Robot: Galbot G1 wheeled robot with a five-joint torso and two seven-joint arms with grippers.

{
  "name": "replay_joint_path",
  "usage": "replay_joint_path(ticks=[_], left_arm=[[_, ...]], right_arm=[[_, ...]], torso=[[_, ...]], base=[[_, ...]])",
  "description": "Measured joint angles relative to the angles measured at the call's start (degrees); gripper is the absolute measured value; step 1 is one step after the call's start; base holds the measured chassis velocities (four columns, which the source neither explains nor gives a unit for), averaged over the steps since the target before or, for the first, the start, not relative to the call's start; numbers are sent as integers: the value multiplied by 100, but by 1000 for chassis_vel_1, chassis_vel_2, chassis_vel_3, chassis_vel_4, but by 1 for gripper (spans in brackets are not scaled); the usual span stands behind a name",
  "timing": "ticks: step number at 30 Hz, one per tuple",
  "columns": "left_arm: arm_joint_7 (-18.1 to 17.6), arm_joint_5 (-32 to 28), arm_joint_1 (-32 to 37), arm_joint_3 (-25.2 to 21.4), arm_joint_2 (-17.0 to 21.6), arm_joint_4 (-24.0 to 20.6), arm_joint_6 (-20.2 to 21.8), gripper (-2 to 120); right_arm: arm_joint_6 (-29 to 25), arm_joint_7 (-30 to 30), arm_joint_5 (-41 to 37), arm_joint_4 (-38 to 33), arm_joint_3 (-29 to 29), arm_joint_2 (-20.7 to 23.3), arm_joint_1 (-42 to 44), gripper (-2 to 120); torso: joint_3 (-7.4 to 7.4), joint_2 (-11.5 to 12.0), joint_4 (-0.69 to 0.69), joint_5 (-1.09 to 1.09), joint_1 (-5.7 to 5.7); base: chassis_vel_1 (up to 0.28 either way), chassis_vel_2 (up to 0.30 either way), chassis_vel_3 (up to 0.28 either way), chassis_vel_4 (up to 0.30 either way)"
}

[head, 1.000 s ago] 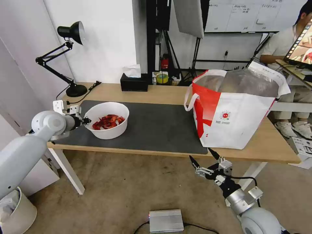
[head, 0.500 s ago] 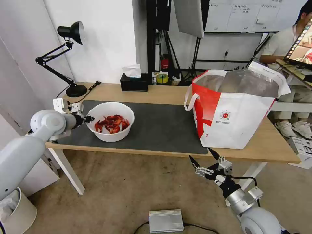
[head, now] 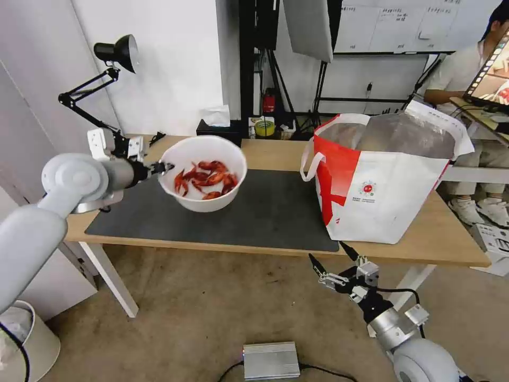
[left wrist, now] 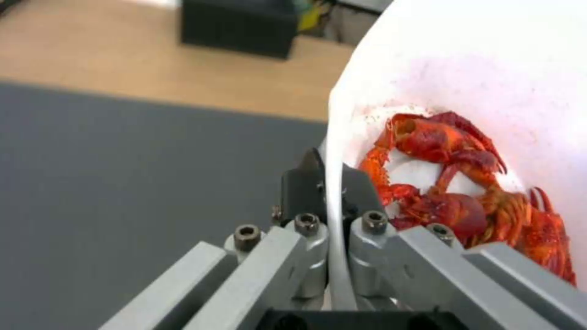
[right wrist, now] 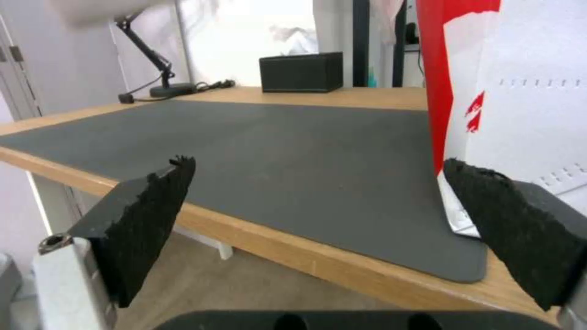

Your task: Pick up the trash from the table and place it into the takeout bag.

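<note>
Now: white bowl of crayfish shells (head: 204, 172) held clear above the dark grey mat (head: 265, 207).
Left gripper (head: 161, 168) pinches the bowl's rim, fingers closed either side; bowl appears tilted. Right gripper (head: 334, 260) sits just in front of the table (head: 445, 239) edge, fingers spread wide, empty, near the takeout bag (head: 382, 180).

High head view; close wrist views sharing the mat (head: 265, 212).
</note>
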State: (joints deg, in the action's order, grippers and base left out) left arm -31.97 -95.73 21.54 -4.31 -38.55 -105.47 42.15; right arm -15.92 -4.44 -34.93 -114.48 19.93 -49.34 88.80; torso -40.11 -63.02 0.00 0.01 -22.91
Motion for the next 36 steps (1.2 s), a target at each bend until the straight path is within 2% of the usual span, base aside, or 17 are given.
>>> replay_joint_path(ticks=[6, 13, 19, 27, 30, 31, 34, 36], left_arm=[[-215, -367, -605, 274, -163, -171, 0, 0], [-441, -586, -1238, 826, -525, 76, 0, 0], [-498, -608, -1968, 1411, -992, 538, 0, 0], [-572, -605, -2730, 1777, -1528, 1096, -2, 0], [-654, -612, -3057, 1974, -1950, 1439, -3, 0], [-654, -612, -3057, 1974, -1950, 1439, -3, 0], [-704, -589, -3249, 2150, -2407, 1779, -2, 0], [-715, -560, -3300, 2208, -2547, 1888, -2, 0]], right_arm=[[0, 0, 0, 0, 0, 0, 0, 100], [0, 0, 0, 0, 0, 0, 0, 100], [0, 0, 0, 0, 0, 0, 0, 100], [0, 0, 0, 0, 0, 0, 0, 100], [0, 0, 0, 0, 0, 0, 0, 100], [0, 0, 0, 0, 0, 0, 0, 100], [0, 0, 0, 0, 0, 0, 0, 100], [0, 0, 0, 0, 0, 0, 0, 100]], torso=[[0, 0, 1, 0, 0], [0, 0, 1, 0, 0], [-1, 0, 0, 0, -1], [0, 0, 1, 1, -1], [0, 0, 0, 1, -1], [0, 0, 0, 1, -1], [0, 1, -1, 1, -1], [0, 0, -1, 1, -2]], base=[[0, 0, 0, 0], [0, 0, 0, 0], [0, 0, 0, 0], [0, 0, 0, 0], [0, 0, 0, 0], [0, 0, 0, 0], [0, 0, 0, 0], [0, 0, 0, 0]])
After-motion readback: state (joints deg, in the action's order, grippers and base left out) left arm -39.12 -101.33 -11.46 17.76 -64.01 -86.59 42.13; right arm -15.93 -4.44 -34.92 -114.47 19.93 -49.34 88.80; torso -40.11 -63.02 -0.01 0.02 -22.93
